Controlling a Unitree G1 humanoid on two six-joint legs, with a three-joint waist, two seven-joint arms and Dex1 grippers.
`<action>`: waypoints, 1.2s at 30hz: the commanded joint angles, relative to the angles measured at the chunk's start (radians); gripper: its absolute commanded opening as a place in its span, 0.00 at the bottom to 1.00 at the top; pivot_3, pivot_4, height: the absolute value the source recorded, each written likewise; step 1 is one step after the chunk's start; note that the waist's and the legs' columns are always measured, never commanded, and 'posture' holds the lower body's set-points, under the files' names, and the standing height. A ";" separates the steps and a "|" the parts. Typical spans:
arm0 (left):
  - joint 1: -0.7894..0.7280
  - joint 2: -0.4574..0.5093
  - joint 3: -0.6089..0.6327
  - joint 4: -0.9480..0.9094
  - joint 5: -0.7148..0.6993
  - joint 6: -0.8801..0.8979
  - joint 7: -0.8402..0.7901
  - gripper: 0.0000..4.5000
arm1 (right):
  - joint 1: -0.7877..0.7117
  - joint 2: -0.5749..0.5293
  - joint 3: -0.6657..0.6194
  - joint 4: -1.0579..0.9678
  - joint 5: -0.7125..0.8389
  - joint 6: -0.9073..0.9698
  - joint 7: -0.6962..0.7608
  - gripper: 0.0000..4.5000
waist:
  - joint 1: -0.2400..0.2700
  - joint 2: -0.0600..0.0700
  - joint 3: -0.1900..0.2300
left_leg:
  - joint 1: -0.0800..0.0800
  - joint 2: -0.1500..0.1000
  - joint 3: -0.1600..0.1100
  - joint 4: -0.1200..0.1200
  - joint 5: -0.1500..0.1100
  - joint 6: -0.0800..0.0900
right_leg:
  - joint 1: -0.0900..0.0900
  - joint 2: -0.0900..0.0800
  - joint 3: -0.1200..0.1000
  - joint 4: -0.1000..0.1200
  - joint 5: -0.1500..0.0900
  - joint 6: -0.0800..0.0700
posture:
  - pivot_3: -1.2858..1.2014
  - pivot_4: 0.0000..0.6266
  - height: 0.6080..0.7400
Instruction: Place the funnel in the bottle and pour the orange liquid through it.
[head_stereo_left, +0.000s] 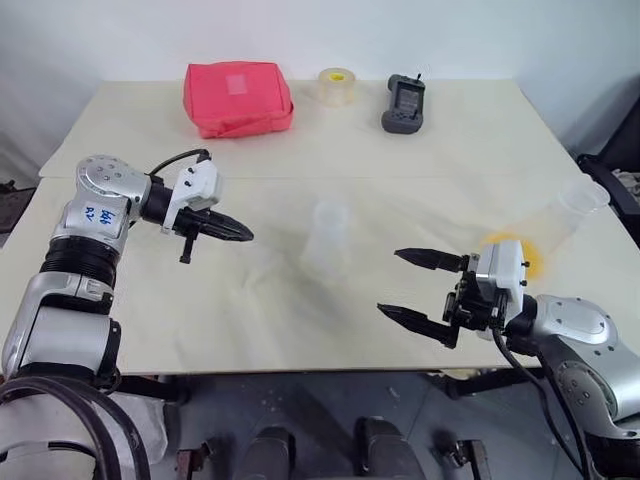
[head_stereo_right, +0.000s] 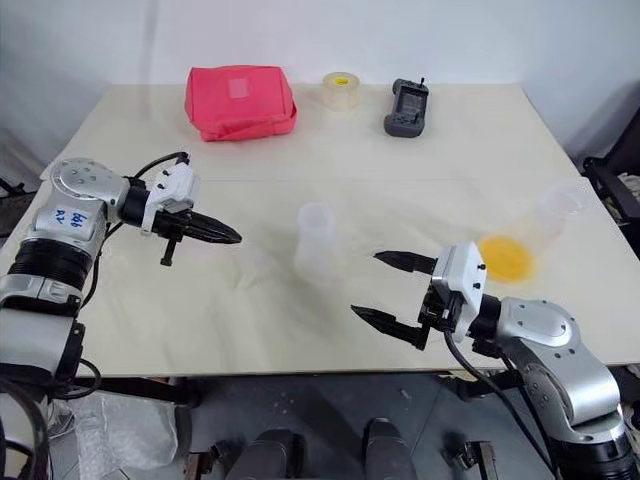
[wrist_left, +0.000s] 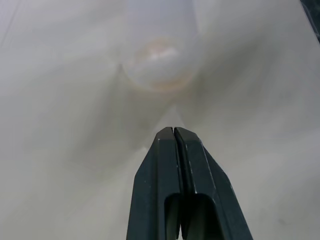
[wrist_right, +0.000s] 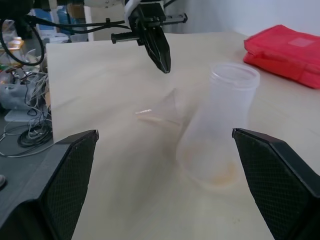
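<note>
The bottle (head_stereo_right: 318, 243) stands upright mid-surface, the funnel (wrist_right: 161, 111) apparently lying beside it. Left pincer (head_stereo_right: 232, 237) is pressed shut and empty; right pincer (head_stereo_right: 382, 288) gapes wide near the bottle.

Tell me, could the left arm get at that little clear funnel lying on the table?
Probably yes: the funnel lies beside the bottle, nothing between it and the left gripper, though the fingers are shut.

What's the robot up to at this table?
It is meant to put a funnel into the clear bottle and pour orange liquid through. Nothing is held now: the left hand is shut and empty beside the bottle, the right hand hangs open. The funnel lies on the table.
</note>
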 joint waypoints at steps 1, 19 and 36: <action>-0.025 0.005 -0.008 -0.040 -0.031 0.031 -0.112 0.12 | 0.001 -0.024 0.023 -0.020 0.003 -0.005 0.043 1.00 | 0.000 0.000 0.000 | 0.000 0.000 0.000 0.000 0.000 0.000 | 0.000 0.000 0.000 0.000 0.000 0.000 | 0.52 0.24 1.00; -0.119 -0.013 -0.225 0.128 0.008 -0.219 -0.112 0.99 | 0.067 0.098 0.128 0.011 -0.023 -0.064 0.048 1.00 | -0.002 0.000 0.000 | 0.000 0.000 0.000 0.001 0.000 0.000 | 0.000 0.001 0.000 0.000 0.000 0.000 | 0.52 0.24 1.00; -0.209 -0.136 -0.232 0.369 0.140 -0.330 -0.112 0.99 | 0.079 0.216 0.138 0.052 -0.062 -0.123 -0.037 1.00 | -0.004 0.000 0.000 | 0.000 -0.004 0.001 0.001 0.000 0.000 | -0.001 0.001 0.000 0.001 0.000 0.000 | 0.52 0.24 1.00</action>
